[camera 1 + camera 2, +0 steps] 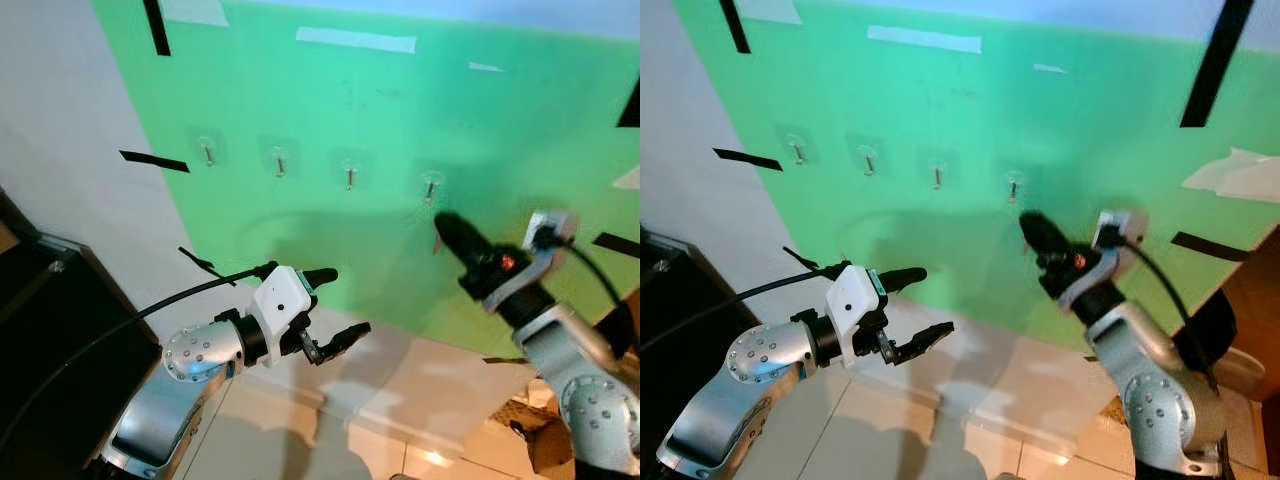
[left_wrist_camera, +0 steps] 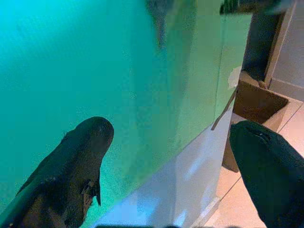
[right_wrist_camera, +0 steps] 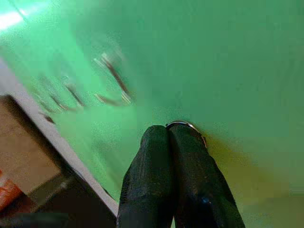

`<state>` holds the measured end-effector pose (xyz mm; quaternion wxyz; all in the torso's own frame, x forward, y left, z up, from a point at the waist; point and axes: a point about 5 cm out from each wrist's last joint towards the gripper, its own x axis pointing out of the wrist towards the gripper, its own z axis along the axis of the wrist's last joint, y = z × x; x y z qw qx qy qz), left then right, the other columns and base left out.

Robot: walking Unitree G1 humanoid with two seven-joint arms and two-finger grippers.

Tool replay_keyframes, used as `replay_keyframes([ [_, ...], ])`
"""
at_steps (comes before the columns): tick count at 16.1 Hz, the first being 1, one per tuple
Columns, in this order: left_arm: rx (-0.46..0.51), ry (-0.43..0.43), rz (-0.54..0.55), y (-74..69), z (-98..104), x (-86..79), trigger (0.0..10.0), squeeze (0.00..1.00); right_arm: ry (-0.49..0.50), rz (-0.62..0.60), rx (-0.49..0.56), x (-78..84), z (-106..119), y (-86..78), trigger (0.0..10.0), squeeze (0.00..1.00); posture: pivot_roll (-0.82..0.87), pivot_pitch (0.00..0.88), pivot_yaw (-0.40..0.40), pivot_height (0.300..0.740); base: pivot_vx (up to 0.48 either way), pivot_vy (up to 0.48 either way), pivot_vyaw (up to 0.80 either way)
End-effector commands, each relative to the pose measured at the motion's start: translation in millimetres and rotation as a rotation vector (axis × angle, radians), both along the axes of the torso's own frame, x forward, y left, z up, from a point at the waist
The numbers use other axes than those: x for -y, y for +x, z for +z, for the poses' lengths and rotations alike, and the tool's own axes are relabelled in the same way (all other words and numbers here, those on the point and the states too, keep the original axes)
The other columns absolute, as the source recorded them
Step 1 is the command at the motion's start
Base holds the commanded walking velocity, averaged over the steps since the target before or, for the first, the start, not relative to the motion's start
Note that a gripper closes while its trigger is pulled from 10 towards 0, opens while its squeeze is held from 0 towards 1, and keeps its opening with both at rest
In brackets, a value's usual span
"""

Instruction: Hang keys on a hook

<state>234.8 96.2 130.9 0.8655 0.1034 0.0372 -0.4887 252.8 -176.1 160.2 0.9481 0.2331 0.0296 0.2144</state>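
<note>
The right end effector [image 3: 169, 135] pinches a key ring [image 3: 187, 126] near the hooks [image 1: 430, 186]; the left end effector [image 1: 345, 303] gapes empty.

Large bright green sheet [image 1: 400, 150] covering the white wall, strips of black tape [image 1: 154, 160] at its left edge, pale tape strip [image 1: 356, 40] near its top, brown cardboard box [image 2: 251, 102] on the pale tiled floor [image 1: 330, 430] below its right end, dark cabinet [image 1: 50, 340] left of it
</note>
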Motion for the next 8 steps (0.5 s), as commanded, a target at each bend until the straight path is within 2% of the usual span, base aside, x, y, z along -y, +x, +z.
replay_keyframes([
  [1, -0.007, 0.004, -0.013, -0.3, -0.5, 0.8, 10.0, 0.32, -0.016, -0.013, -0.004, 0.1, -0.7, 0.3, 10.0, 0.0, -0.09, 0.0, 0.031, 0.74, 0.0, 0.0, 0.0],
  [5, -0.004, 0.003, -0.012, 0.6, 0.1, 1.1, 10.0, 0.32, -0.022, 0.02, 0.006, -6.7, -1.8, -3.4, 10.0, 0.0, -0.1, 0.0, 0.034, 0.74, 0.0, 0.0, 0.0],
  [8, -0.004, 0.0, -0.012, 0.3, 0.5, 1.4, 10.0, 0.32, 0.056, 0.136, 0.11, -17.4, 17.6, -9.7, 10.0, 0.0, -0.09, 0.0, 0.03, 0.74, 0.0, 0.0, 0.0],
])
